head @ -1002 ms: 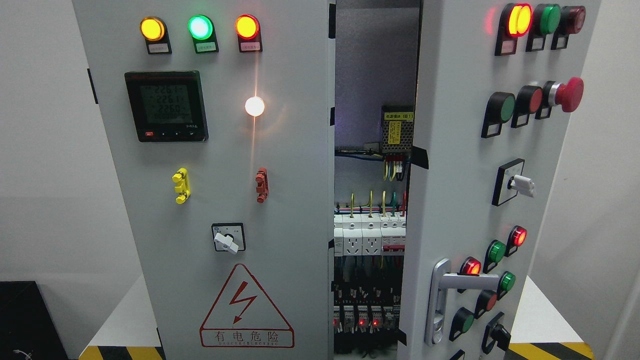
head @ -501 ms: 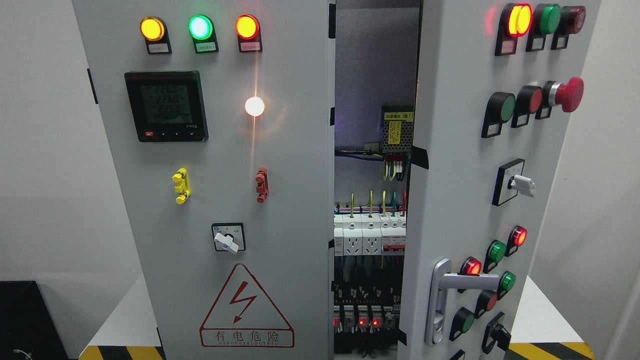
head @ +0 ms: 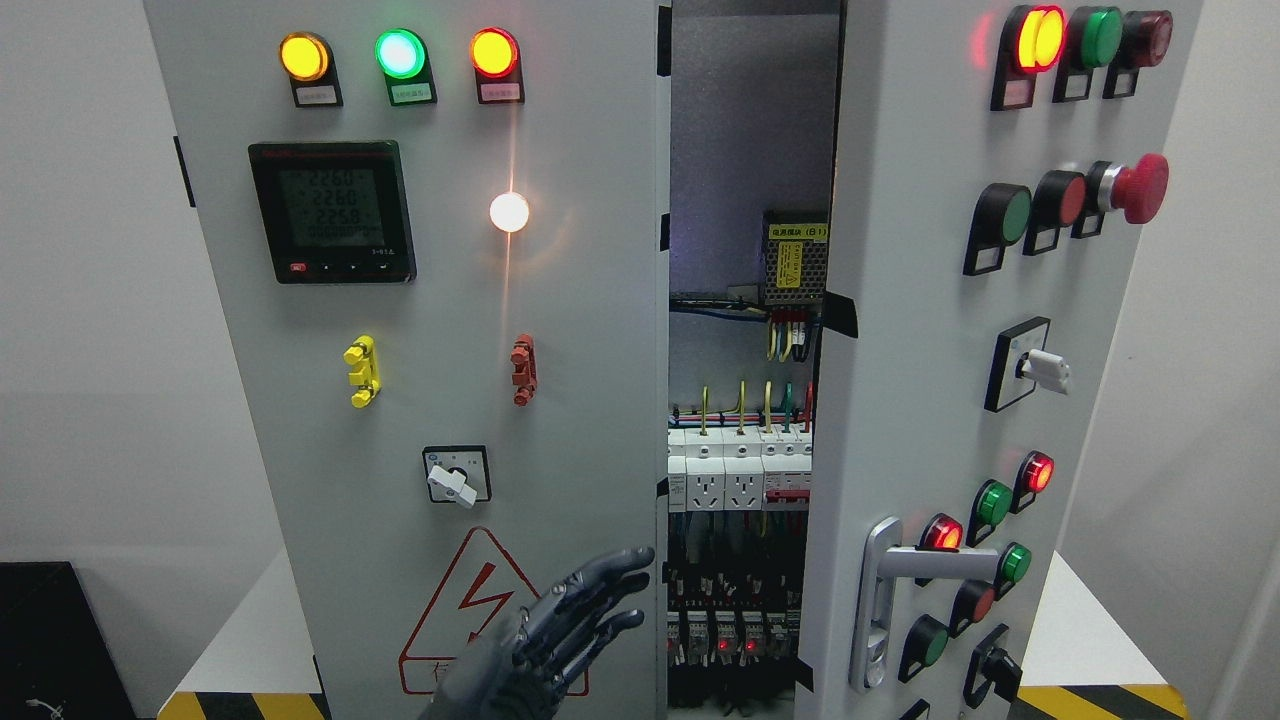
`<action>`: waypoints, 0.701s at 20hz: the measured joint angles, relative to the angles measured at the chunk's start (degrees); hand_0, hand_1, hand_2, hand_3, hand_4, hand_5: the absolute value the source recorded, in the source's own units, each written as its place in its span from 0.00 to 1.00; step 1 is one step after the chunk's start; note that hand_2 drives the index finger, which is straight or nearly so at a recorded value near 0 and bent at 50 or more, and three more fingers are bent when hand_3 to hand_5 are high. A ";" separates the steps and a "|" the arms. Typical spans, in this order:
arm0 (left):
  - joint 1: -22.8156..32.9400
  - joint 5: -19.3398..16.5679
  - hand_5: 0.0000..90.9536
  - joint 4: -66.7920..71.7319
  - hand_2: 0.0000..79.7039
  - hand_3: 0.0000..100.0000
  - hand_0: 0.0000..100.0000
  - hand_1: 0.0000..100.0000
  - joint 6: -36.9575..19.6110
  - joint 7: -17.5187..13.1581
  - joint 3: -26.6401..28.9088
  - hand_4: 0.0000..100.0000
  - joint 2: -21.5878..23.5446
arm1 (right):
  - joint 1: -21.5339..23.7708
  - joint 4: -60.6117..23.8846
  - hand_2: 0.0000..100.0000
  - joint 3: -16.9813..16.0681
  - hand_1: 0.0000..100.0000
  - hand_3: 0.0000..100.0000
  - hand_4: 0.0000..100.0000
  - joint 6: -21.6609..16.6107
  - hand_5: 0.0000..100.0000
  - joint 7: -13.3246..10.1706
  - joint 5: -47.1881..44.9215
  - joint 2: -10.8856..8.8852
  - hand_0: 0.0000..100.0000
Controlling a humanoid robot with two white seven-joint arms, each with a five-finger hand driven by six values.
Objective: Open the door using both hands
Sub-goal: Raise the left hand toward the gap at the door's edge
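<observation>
Head view, the only view.

Electrical cabinet, grey, standing on a white tabletop (head: pixel 245 620) with yellow-and-black hazard tape along its near edge.

Left door (head: pixel 440 400): appears closed, flush with the cabinet front. Carries three lit indicator lamps (head: pixel 400 54) along the top (amber, green, red-amber), a digital meter (head: pixel 332 212), a lit white lamp (head: pixel 509 211), a yellow clip (head: pixel 361 371), a red clip (head: pixel 523 369), a rotary switch (head: pixel 457 475) and a red-bordered electric-shock warning triangle (head: pixel 480 600), partly covered by the hand.

Right door (head: pixel 920 380): swung partway out toward the viewer, hinged on its right. Carries a silver lever handle (head: pixel 885 600) low on its left side, a red mushroom stop button (head: pixel 1137 187), a white-knobbed selector (head: pixel 1030 367) and assorted red and green pushbuttons.

Gap between doors: shows a power supply (head: pixel 795 258), sockets and breakers (head: pixel 735 470), coloured wiring.

Left hand (head: pixel 560 625): dark grey, rising from the bottom edge left of centre, in front of the left door's lower right corner. Fingers (head: pixel 610 568) spread apart and extended, gripping nothing, tips aimed at that door's free edge beside the gap. Judged placement: to hook the exposed edge and draw the left door open. Contact with the panel cannot be told.

Right hand: not seen.
</observation>
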 measured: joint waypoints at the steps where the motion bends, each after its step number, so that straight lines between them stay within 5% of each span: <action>1: -2.00 1.15 0.00 0.00 0.00 0.00 0.00 0.00 0.84 0.10 -0.14 0.00 0.27 | 0.00 0.00 0.00 0.00 0.00 0.00 0.00 0.00 0.00 0.00 0.00 0.00 0.19; 14: -20.47 8.61 0.00 4.03 0.00 0.00 0.00 0.00 4.56 -0.51 -4.36 0.00 0.25 | 0.00 0.00 0.00 0.00 0.00 0.00 0.00 0.00 0.00 0.00 0.00 0.00 0.19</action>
